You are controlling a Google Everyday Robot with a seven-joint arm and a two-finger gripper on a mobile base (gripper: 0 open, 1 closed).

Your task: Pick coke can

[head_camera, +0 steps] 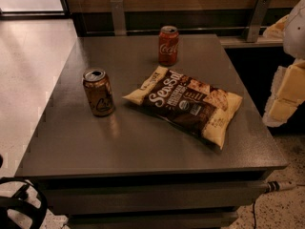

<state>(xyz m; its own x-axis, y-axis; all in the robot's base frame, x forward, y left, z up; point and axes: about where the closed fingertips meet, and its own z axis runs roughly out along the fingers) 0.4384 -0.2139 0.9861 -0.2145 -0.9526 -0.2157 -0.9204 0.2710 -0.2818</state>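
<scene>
Coke can (168, 45) stands upright near the far edge of the grey table (143, 151), a little right of centre. Long axis vertical, silver top up, white script facing the viewer. Nothing touches it, and bare tabletop shows on all sides.

Chip bag (186, 104) lies flat in front of the coke can and slightly to its right. It runs diagonally, from its upper-left corner near the can down towards the table's right edge. That corner sits close to the can's base but apart from it.

Gold-brown can (98, 92) is upright on the left half of the table with its top opened. It is well apart from the coke can and just beside the bag's left corner.

Gripper (285, 95) is at the right edge of view, off the table's right side, seen only as pale blocky parts partly cut off. Open or closed: open. It holds nothing visible and sits well apart from the coke can.

Behind the table is a dark wall strip with two metal brackets (118, 15). A cable (281, 186) pokes out under the table's right front corner. Pale shiny floor (28, 70) lies to the left.
</scene>
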